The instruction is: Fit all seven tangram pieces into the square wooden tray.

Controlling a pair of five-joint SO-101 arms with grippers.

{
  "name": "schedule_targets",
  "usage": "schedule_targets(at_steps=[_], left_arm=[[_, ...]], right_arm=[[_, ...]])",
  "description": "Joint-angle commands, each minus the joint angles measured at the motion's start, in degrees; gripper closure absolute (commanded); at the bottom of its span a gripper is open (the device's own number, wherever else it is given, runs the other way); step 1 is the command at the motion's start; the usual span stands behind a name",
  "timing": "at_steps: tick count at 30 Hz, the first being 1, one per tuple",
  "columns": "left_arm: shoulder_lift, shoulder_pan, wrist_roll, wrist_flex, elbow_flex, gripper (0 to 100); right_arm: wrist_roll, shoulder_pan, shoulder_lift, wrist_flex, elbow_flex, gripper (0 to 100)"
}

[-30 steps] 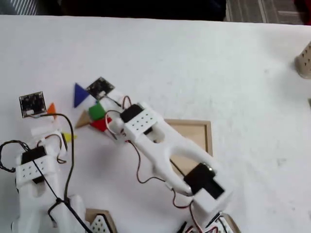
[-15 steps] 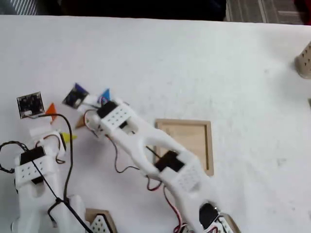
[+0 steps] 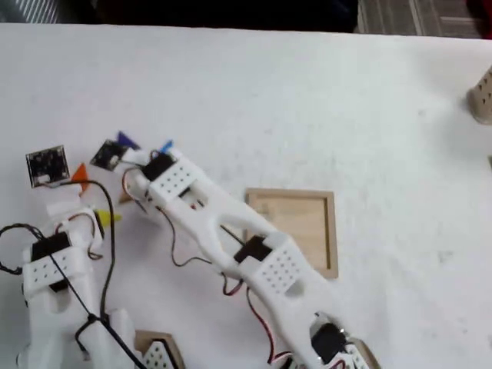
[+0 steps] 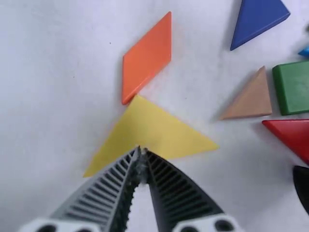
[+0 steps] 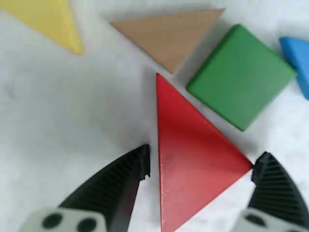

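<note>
In the left wrist view my left gripper (image 4: 141, 157) is shut, its tips at the edge of the yellow triangle (image 4: 149, 133). Beyond it lie the orange parallelogram (image 4: 146, 58), blue triangle (image 4: 258, 19), tan triangle (image 4: 248, 99), green square (image 4: 292, 87) and red triangle (image 4: 289, 135). My right gripper (image 5: 200, 166) is open and straddles the red triangle (image 5: 193, 150), one finger on each side. The green square (image 5: 241, 77) and tan triangle (image 5: 169, 34) lie just past it. The square wooden tray (image 3: 327, 231) sits to the right of the pieces, partly under the right arm (image 3: 223, 223).
A small light-blue piece (image 5: 297, 63) lies beside the green square. The right arm lies slantwise from the near edge across the tray's left part to the piece cluster. A pale perforated object (image 3: 480, 96) stands at the far right edge.
The right arm has stretched out to the left over the cluster, and now covers the green and red pieces in the high view. The left arm has stayed put.
</note>
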Motion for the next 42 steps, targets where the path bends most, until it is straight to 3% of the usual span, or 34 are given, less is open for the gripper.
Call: schedule_targets(at_steps=[1, 28, 34, 42], left_arm=[[-1.63, -0.22, -0.44, -1.23, -0.26, 98], [-1.63, -0.48, -0.44, -0.79, -0.18, 98], [-1.63, -0.48, -0.44, -0.79, -0.18, 98], [-1.63, -0.48, -0.44, -0.79, -0.18, 98]], right_arm=[[0.79, -0.84, 0.48, 1.27, -3.25, 68.1], [4.92, 0.66, 0.66, 3.21, -3.78, 67.8], [7.21, 0.66, 0.75, 4.35, -3.87, 57.1], [7.74, 0.66, 0.84, 6.73, -3.87, 62.4]])
